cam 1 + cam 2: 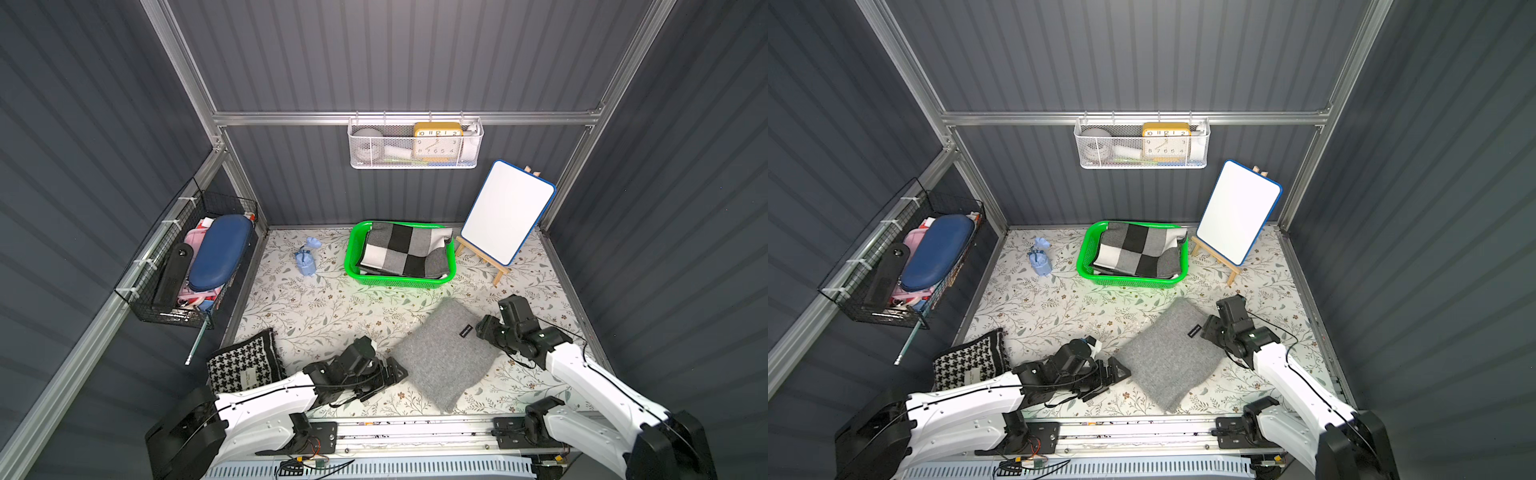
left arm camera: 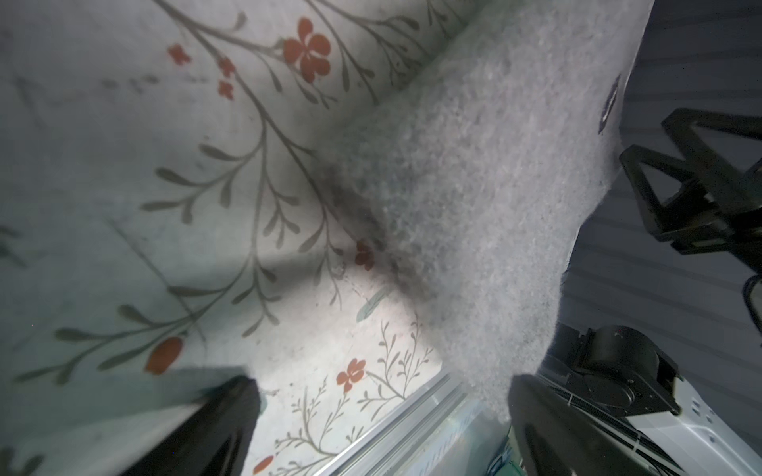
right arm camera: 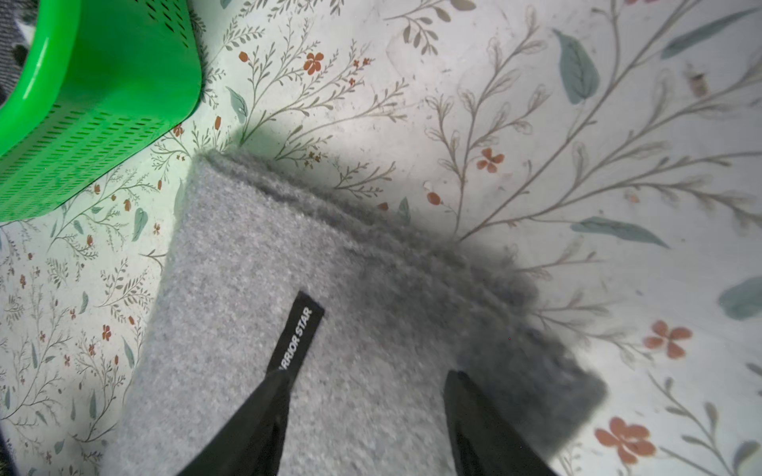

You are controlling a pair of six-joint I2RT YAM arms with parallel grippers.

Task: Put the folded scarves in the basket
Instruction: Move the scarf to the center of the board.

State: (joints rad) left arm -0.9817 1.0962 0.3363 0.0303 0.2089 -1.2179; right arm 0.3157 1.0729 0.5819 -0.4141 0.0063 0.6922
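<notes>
A folded grey scarf (image 1: 444,357) (image 1: 1169,353) with a black label lies flat on the floral table, between my two grippers. My left gripper (image 1: 388,380) (image 2: 383,412) stands wide open at the scarf's near-left edge. Table and the scarf's edge show between its fingers, and the grey scarf (image 2: 474,185) brushes one finger. My right gripper (image 1: 482,330) (image 3: 369,395) is open over the scarf's right edge, with one fingertip (image 3: 276,395) at the label and the grey scarf (image 3: 247,268) showing between the fingers. The green basket (image 1: 350,255) (image 1: 1081,253) (image 3: 103,103) stands at the back and holds a checked scarf (image 1: 405,253).
A houndstooth cloth (image 1: 245,363) lies at the front left. Left of the basket stands a small blue object (image 1: 306,259); right of it, a whiteboard on an easel (image 1: 507,212). A black wire basket (image 1: 195,266) and a white mesh basket (image 1: 415,145) hang on the walls.
</notes>
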